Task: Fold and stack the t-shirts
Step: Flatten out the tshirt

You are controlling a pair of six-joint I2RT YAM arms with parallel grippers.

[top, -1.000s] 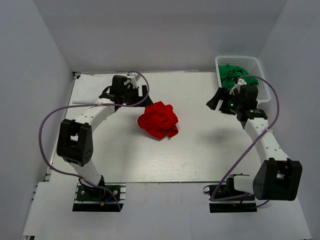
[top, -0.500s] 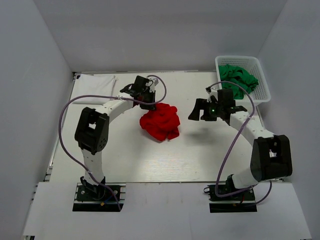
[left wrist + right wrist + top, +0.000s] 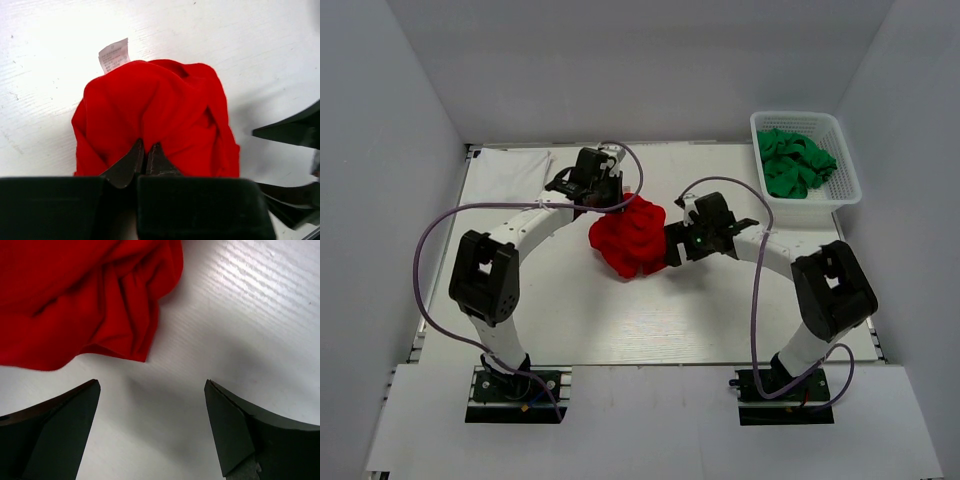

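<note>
Red t-shirt (image 3: 628, 240) lay in a crumpled lump near the middle of the table (image 3: 620, 330), and we had both arms reaching in at it. Our left gripper (image 3: 618, 204) met the lump at its far left side. In the left wrist view its jaws stood almost together, the left gripper (image 3: 146, 149) pinching a raised fold of the red t-shirt (image 3: 150, 110) between the fingertips, with only a thin sliver of cloth showing between them. A white label (image 3: 113, 54) stuck out from the upper edge of the lump in that view, lying against the tabletop.

Our right gripper (image 3: 670, 246) sat low at the lump's right side, just beside the cloth. In the right wrist view its jaws stood wide apart with only bare table between them. The right gripper (image 3: 152, 382) held nothing, and the nearest hem of the red t-shirt (image 3: 100, 305) lay just ahead of the fingertips, more toward the left one, touching neither as far as we could see.

The green t-shirts (image 3: 794, 162) were heaped in the white lattice basket (image 3: 820, 208) at the far right corner of the table, well apart from both grippers. The white t-shirt (image 3: 510, 168) lay flat as a folded rectangle at the far left corner, beyond our left arm.
</note>
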